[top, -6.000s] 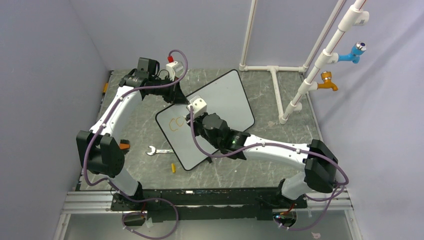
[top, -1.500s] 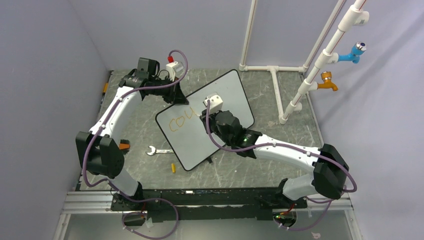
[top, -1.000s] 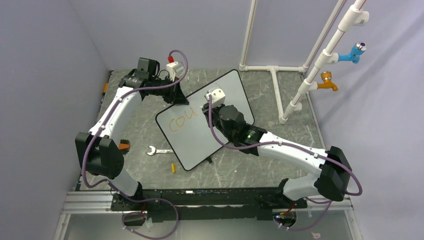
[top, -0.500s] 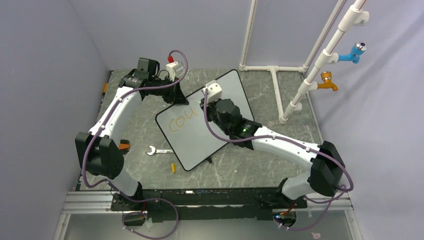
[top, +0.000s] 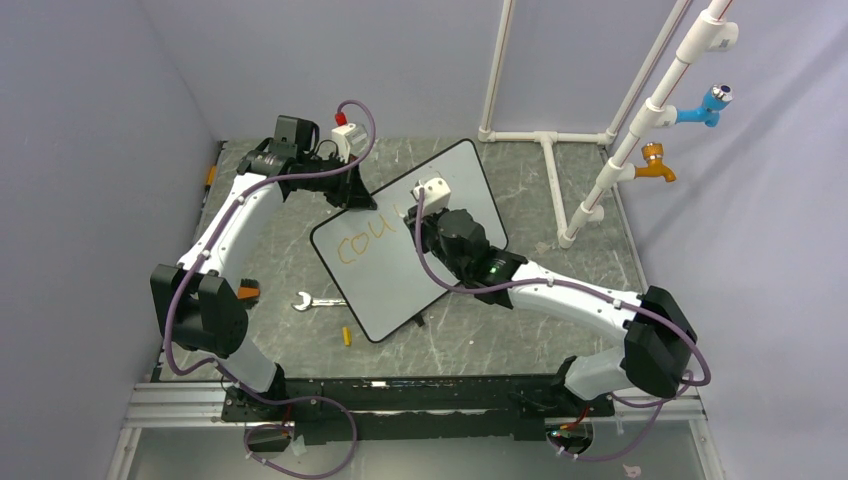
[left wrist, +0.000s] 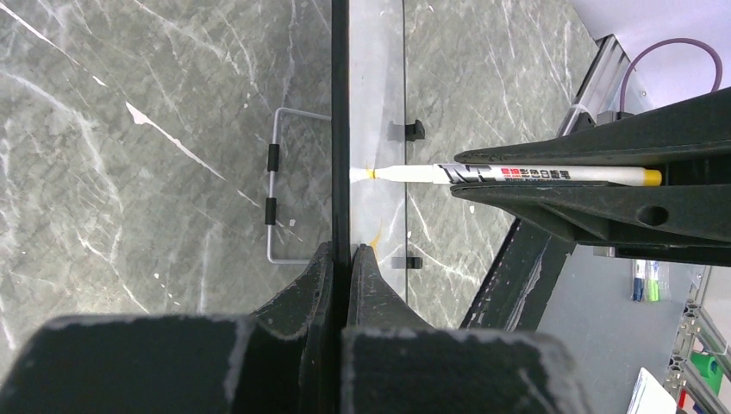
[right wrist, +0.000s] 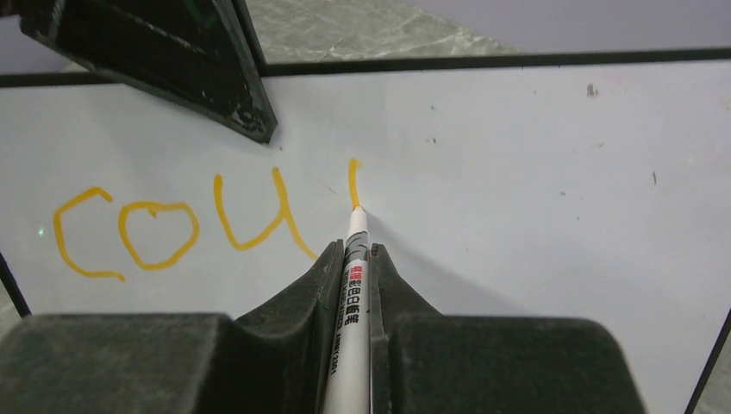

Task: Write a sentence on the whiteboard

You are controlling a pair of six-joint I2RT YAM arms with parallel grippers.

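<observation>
You're barely started: the sentence (right wrist: 172, 228) reads "cou" plus one short stroke of the next letter, so most of the words are left to write. Right jaws are clamped on the marker (right wrist: 352, 293), its tip touching the whiteboard (top: 385, 285), which is propped up mid-bench (top: 285, 255). Left jaws pinch its far rim, steadying it.

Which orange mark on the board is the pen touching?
The short upright stroke, rightmost in the row. The marker tip sits at its lower end; the c, o and u lie to its left.
</observation>
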